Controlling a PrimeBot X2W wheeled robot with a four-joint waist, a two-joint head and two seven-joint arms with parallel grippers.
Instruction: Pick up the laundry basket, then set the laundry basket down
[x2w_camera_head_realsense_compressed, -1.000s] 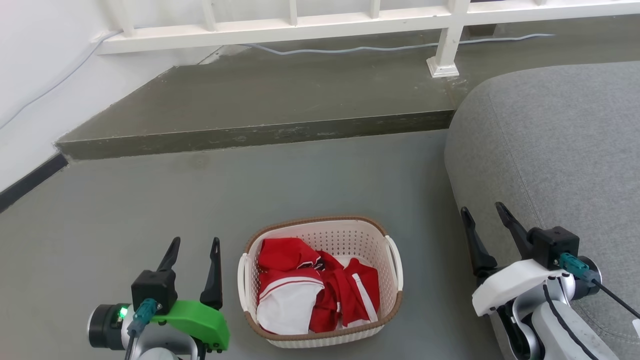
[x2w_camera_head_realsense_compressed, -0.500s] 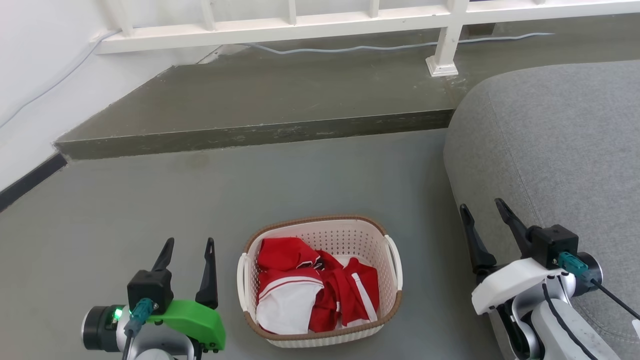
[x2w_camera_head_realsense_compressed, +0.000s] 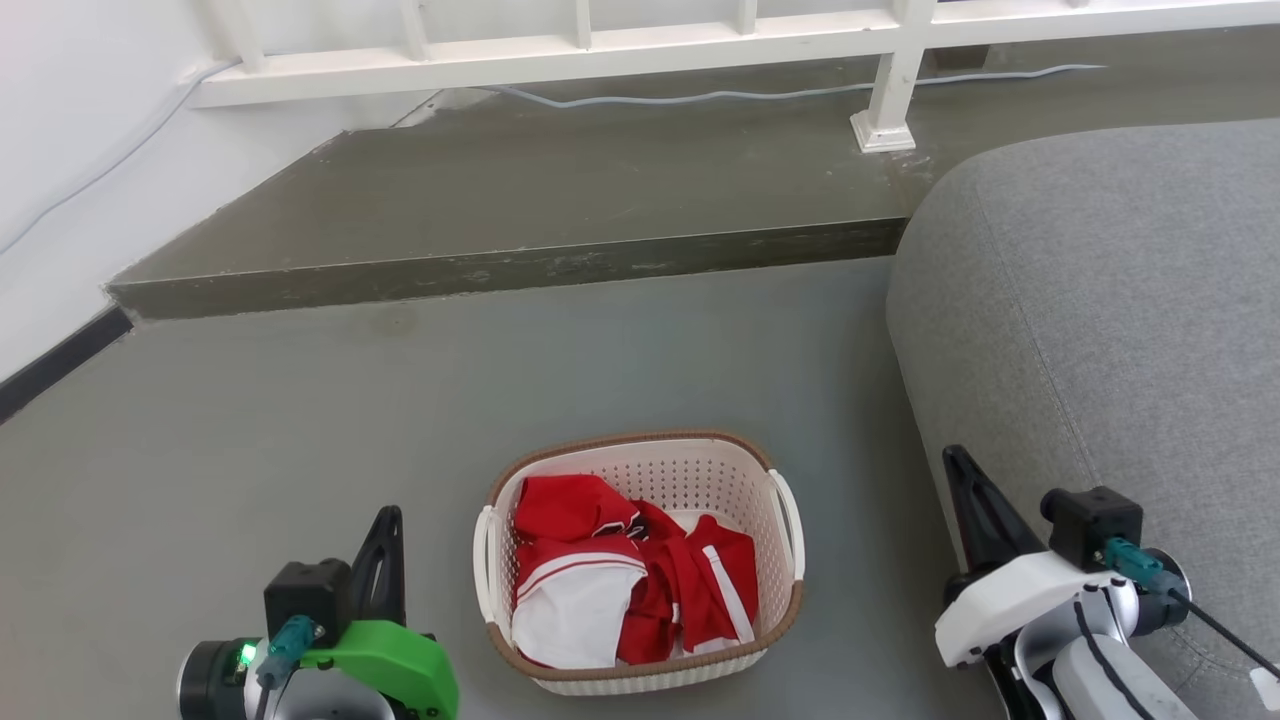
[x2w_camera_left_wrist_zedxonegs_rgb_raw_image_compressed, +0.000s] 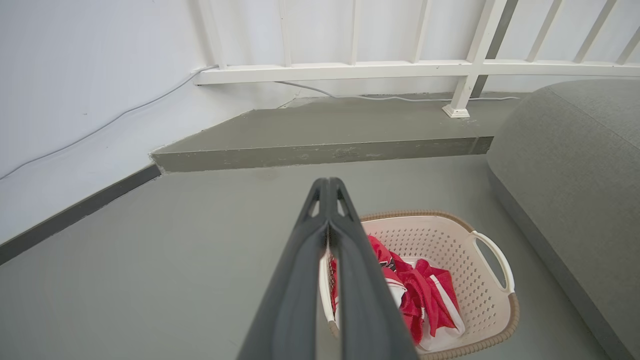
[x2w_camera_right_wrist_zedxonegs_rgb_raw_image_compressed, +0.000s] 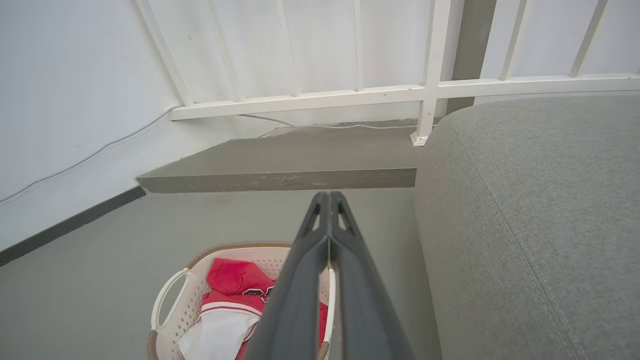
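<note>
The laundry basket (x2w_camera_head_realsense_compressed: 690, 478) stands on the grey floor, cream-white and perforated, with a brown rim and white loop handles; red and white clothes (x2w_camera_head_realsense_compressed: 620, 570) lie in it. My left gripper (x2w_camera_head_realsense_compressed: 387, 517) is shut and empty, a short way to the left of the basket's left handle. To the right of the basket, against the sofa's side, my right gripper (x2w_camera_head_realsense_compressed: 952, 456) is shut on nothing. The left wrist view has the shut left gripper (x2w_camera_left_wrist_zedxonegs_rgb_raw_image_compressed: 328, 183) above the basket (x2w_camera_left_wrist_zedxonegs_rgb_raw_image_compressed: 450, 250). In the right wrist view the shut right gripper (x2w_camera_right_wrist_zedxonegs_rgb_raw_image_compressed: 328, 196) hangs over the basket's (x2w_camera_right_wrist_zedxonegs_rgb_raw_image_compressed: 175, 300) right handle.
A large grey sofa (x2w_camera_head_realsense_compressed: 1100, 300) fills the right side, close to the basket. A raised concrete step (x2w_camera_head_realsense_compressed: 500, 200) crosses the back, with a white railing (x2w_camera_head_realsense_compressed: 600, 45) and a cable on it. A white wall (x2w_camera_head_realsense_compressed: 60, 150) with a dark skirting runs along the left.
Both grippers have gone from open to shut, holding nothing. Each has dropped a little lower in the head view. The basket has not moved.
</note>
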